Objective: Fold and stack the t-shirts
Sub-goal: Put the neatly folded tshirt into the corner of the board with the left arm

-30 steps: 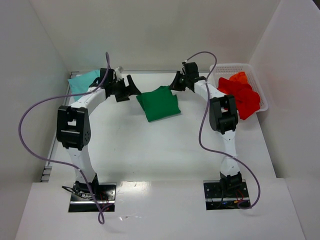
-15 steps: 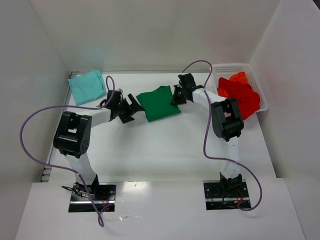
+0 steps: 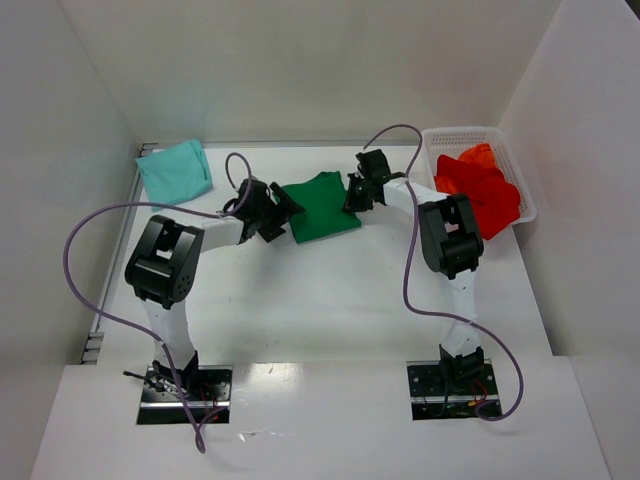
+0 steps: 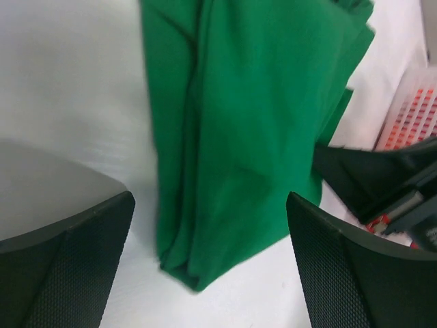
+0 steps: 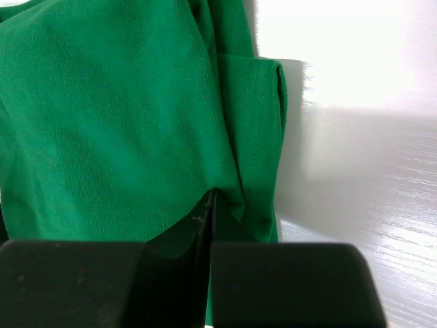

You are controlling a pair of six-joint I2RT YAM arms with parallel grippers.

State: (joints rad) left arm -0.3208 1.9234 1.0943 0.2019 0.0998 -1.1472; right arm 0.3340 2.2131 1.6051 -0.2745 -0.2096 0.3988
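Note:
A folded dark green t-shirt lies at the middle back of the table. My left gripper is open at its left edge; in the left wrist view the shirt lies between and ahead of the spread fingers. My right gripper is shut on the shirt's right edge; the right wrist view shows the jaws pinching the green cloth. A folded pale teal t-shirt lies at the back left. Red t-shirts fill the basket.
A white mesh basket stands at the back right against the wall. White walls close in the table on the left, back and right. Purple cables loop above both arms.
My left gripper has moved right from beside the teal shirt to the green shirt's left edge. My right gripper has dropped slightly onto the green shirt's right edge.

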